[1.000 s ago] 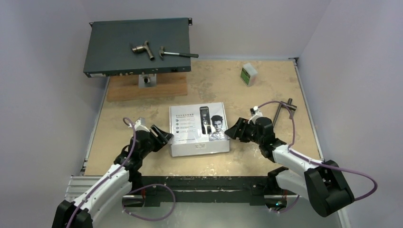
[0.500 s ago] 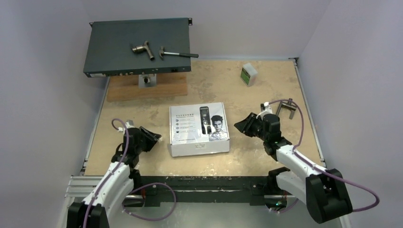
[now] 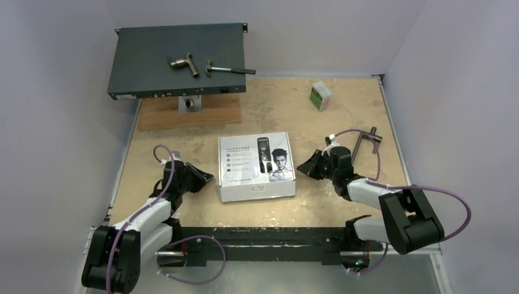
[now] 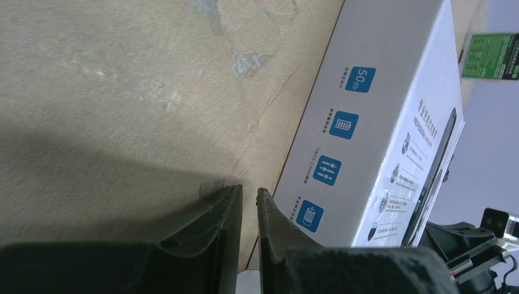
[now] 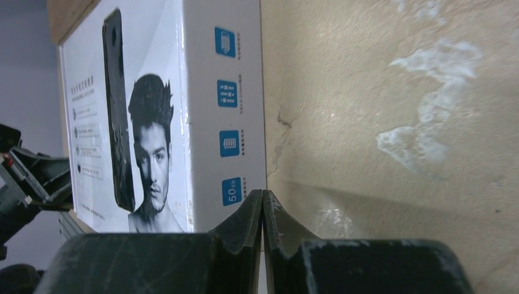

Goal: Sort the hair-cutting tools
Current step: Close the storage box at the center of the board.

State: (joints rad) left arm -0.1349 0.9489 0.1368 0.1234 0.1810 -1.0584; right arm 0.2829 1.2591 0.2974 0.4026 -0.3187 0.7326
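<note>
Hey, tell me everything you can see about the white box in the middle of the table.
The white cardboard box lies flat and closed on the tan table, centred in front of both arms. Its lid shows a pictured black clipper, a man's portrait and small text; its sides carry blue icons. The left gripper and right gripper flank its sides; contact cannot be told.

Both arms crouch low: left gripper point(image 3: 207, 177) aimed toward 3 o'clock, jaws a slit apart; right gripper point(image 3: 302, 167) toward 9 o'clock, jaws pressed together.
</note>
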